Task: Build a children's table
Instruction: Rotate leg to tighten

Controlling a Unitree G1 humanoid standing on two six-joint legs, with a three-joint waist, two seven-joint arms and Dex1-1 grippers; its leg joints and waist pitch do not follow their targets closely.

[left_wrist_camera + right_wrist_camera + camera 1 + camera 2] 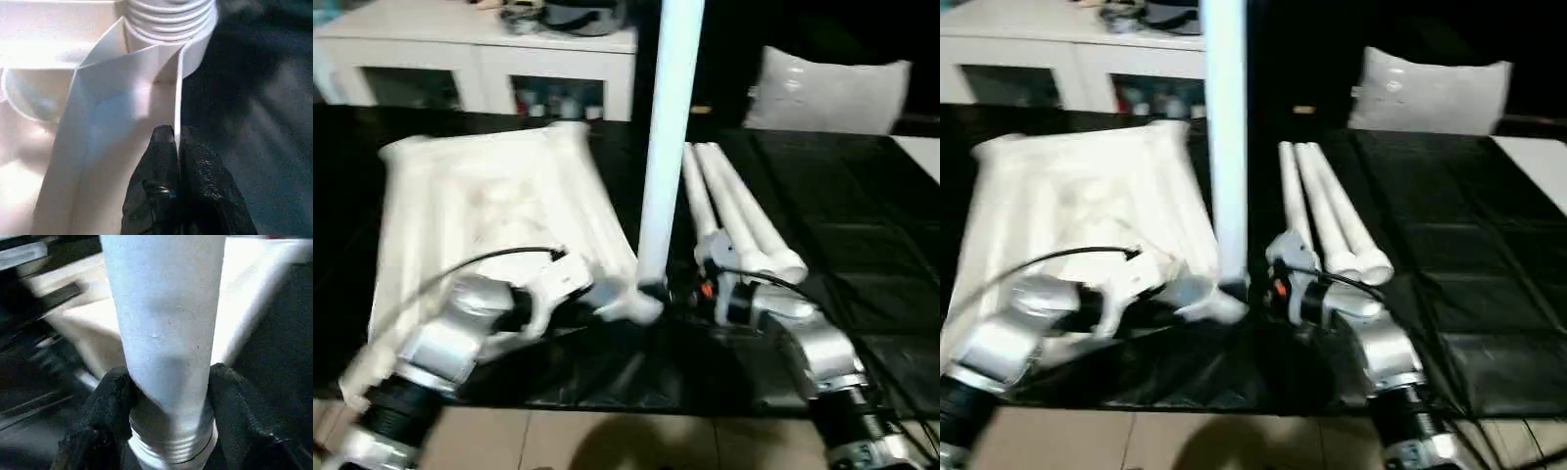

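My right gripper [168,396] was clamped on 1 upright leg [668,137], its 2 black fingers [110,401] pressed to either side of the tube just above the threaded end. That leg stood vertical at the near corner of the table top [489,211], its lower end at the corner socket.

My left gripper [178,147] was pinched together on the thin edge wall of the table top, right beside that same corner, with the ribbed thread of the leg just past my fingertips. The top lay underside up on the dark mat [842,255], tilted a little, to my left.

3 more legs [734,220] lay side by side on the mat just to the right of the standing leg, their wider ends toward me and close to my right wrist.

Farther back stood a white cabinet [480,54] with glass doors, and a grey-white pillow [827,88] sat off to the right.
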